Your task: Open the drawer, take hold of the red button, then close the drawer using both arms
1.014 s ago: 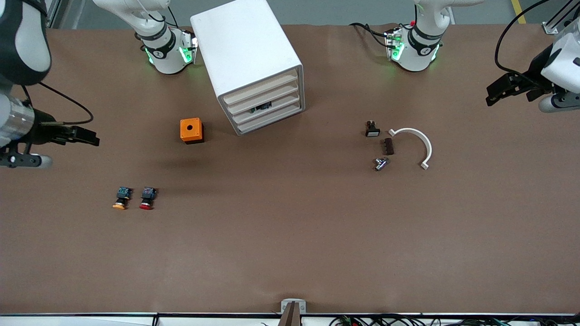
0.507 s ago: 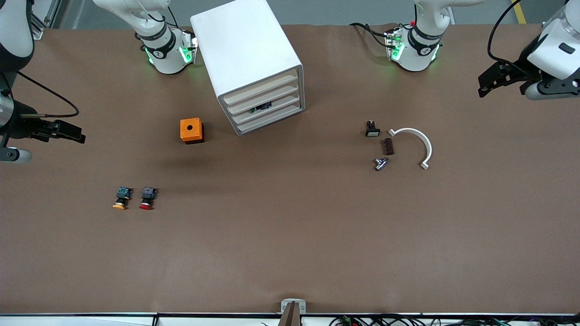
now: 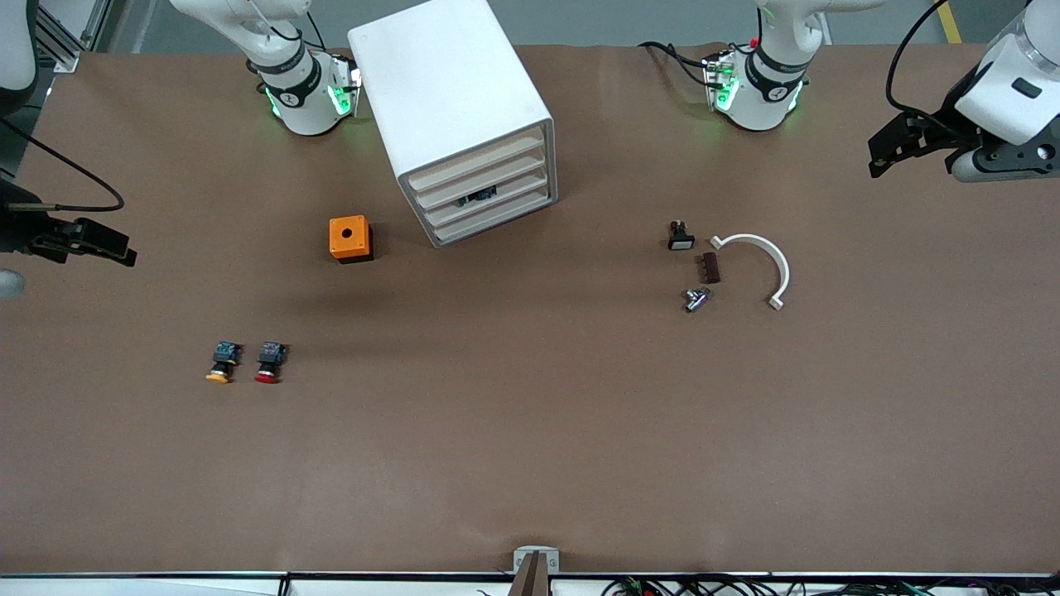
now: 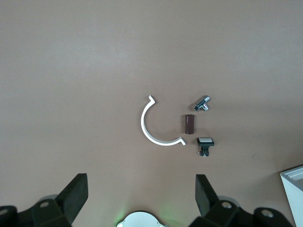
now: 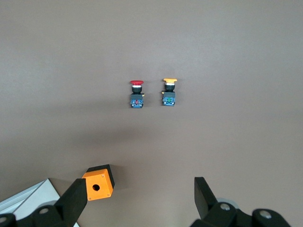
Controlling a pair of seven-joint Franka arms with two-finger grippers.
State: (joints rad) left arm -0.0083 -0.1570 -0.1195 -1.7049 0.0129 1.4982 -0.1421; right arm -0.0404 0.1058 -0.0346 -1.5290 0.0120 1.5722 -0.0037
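Nothing is begun: the drawers (image 3: pixel 484 194) are closed, the red button (image 3: pixel 269 362) lies out toward the right arm's end, and both grippers, right (image 3: pixel 103 242) and left (image 3: pixel 890 153), hang spread over the end edges, so reaching a drawer front comes first.

The right gripper (image 5: pixel 140 201) hangs high over the brown table (image 5: pixel 236 142) with its two black fingers (image 5: pixel 75 201) spread wide apart. The button (image 5: pixel 137 93) with the red cap lies just beside a yellow-capped button (image 5: pixel 169 92), apart from it. An orange box (image 5: pixel 98 182) with a round hole sits near a white cabinet corner (image 5: pixel 26 198)
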